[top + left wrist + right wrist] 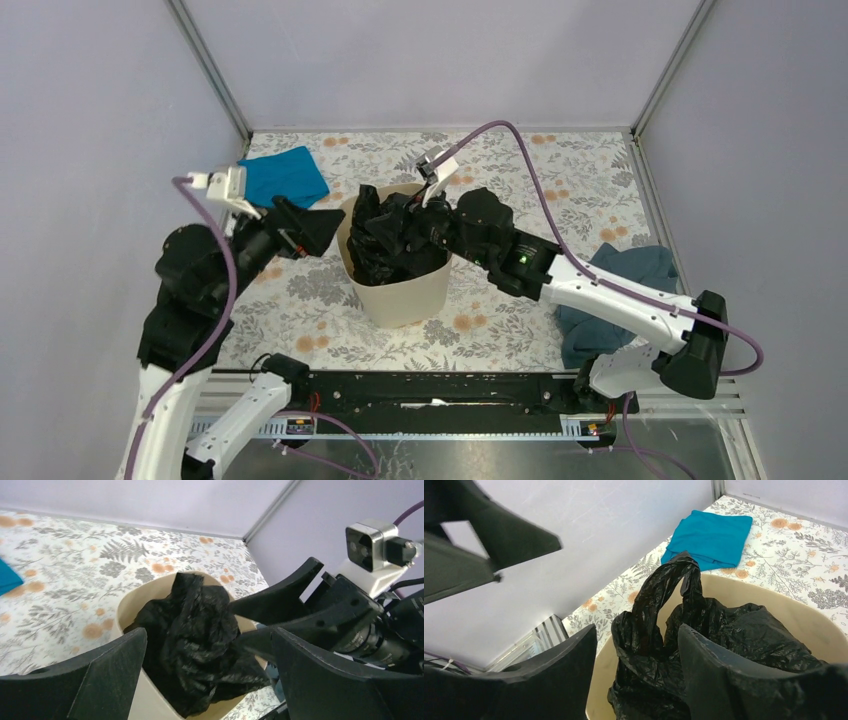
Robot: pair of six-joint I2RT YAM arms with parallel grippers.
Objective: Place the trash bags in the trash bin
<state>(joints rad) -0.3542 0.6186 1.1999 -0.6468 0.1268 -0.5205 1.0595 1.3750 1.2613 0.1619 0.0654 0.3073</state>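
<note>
Trash bag [392, 238]: one thin black plastic bag, glossy and heavily wrinkled, bunched into a heap. It sits inside the trash bin [400, 297], filling the mouth and rising above the rim. One twisted loop [684, 575] stands upright from the heap on the far side. The bin is cream-coloured with smooth tapering walls and a rounded-square rim, and it stands upright near the middle of the flower-patterned table [570, 180]. Left side: the left gripper [328, 232] is held just beside the bin's left rim and pointed at it, with its jaws spread wide and nothing between them. From its own wrist view the two fingers [100, 680] frame the bin and bag without touching either. Behind this gripper, toward the far left corner, a bright blue cloth [285, 176] lies flat on the table, apart from the bin. Centre right: the right gripper [636, 632] reaches over the bin from the right and dips into the top of the heap. Its jaws are partly apart and the upright part of the bag lies in the gap. The wrist view shows a strip of bin wall between one finger [574, 675] and the plastic, so the bag is not clamped; whether the other finger presses on it I cannot tell. Far right: a dark blue-grey cloth [625, 285] lies crumpled beneath the right arm, well apart from the bin.
</note>
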